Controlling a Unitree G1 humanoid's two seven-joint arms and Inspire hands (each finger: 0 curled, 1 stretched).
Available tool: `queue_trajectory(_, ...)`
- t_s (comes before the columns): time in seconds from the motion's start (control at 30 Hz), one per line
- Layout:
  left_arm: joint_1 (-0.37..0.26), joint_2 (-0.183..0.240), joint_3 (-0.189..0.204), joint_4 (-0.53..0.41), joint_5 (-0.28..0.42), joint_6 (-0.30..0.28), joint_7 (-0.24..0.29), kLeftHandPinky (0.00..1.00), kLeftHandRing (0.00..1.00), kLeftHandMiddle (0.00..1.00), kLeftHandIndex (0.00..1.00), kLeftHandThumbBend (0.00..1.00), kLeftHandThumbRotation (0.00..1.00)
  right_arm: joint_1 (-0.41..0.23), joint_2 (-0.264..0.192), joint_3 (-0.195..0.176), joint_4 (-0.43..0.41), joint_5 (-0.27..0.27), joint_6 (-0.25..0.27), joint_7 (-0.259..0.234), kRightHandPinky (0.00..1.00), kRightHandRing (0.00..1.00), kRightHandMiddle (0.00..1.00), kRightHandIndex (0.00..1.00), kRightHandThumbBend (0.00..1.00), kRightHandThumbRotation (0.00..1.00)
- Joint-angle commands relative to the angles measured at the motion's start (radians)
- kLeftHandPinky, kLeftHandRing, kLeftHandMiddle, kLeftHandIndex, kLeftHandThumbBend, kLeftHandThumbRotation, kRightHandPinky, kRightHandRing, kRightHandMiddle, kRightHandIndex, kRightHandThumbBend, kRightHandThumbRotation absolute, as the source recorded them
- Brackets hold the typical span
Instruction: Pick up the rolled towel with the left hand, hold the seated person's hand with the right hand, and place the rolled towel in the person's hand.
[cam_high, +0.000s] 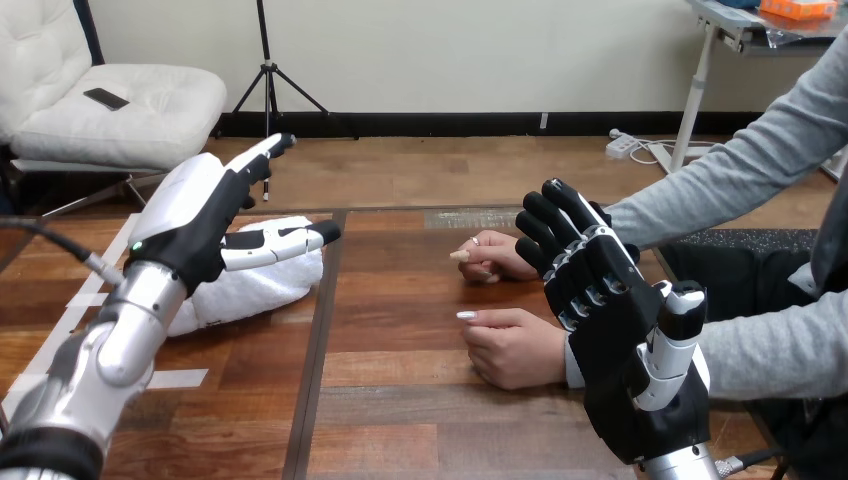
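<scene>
Nothing is done yet — the left hand (200, 225) is spread wide over the rolled towel (255, 290), the right hand (615, 335) spread beside the person's hand (515, 350).

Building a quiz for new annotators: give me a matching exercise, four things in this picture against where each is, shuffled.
Things:
1. rolled towel
2. left hand
3. right hand
4. person's nearer hand

Places:
A. upright at the view's right, fingers straight
B. lying on the table, at the view's left
C. open, over the towel
D. resting on the table, near the centre

Pairs: 1-B, 2-C, 3-A, 4-D.
</scene>
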Motion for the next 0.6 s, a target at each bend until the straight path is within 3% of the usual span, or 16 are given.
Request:
queue_trajectory(0.0,-0.196,0.037,-0.064,0.097,0.052,0.033,0.077,0.72,0.86,0.91,0.93,0.74,0.66,-0.095,0.006,-0.015,-0.009,0.017,-0.024,0.008,0.98,0.94,0.92,0.91,0.97,1.0)
queue_trajectory(0.57,-0.341,0.029,-0.155,0.242,0.114,0.189,0.057,0.87,0.94,0.95,0.95,0.77,0.72,-0.101,0.004,-0.022,-0.003,0.013,-0.032,0.008,1.0,0.94,0.92,0.91,0.97,1.0)
